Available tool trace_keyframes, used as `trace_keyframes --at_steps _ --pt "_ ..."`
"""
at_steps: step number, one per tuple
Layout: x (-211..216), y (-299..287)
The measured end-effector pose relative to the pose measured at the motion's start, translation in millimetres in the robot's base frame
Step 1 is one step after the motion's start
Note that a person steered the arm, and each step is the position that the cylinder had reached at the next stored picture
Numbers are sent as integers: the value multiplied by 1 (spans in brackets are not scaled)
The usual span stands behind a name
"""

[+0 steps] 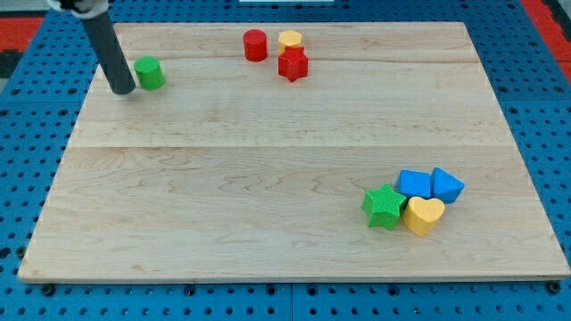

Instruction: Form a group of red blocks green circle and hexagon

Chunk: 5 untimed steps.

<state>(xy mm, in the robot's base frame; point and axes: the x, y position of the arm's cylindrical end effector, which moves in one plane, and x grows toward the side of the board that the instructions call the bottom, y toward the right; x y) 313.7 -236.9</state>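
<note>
Tip (123, 90) just left of green cylinder block (148, 72), near wooden board (268, 205) top-left edge. No jaws, bare rod. Red cylinder (255, 45), yellow hexagon (290, 40), red star-like block (293, 64) clustered well right of it, open board between.

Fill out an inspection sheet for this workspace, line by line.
Surface: wooden board, flat, on blue pegboard.
Job's things: green cylinder at the view's top left; red cylinder, yellow hexagon and red star clustered at top centre.
Clutter: green star, yellow heart, two blue blocks huddled at bottom right.
Grippers: none; my tip sits just left of the green cylinder.
Cables: nothing seen.
Surroundings: red flooring at the corners.
</note>
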Motion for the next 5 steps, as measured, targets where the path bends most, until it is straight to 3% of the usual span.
trace_keyframes --at_steps 1,2,3,4,5 --pt "-11 49" --pt "0 143" --pt "41 135" --pt "36 178" --pt "-10 179"
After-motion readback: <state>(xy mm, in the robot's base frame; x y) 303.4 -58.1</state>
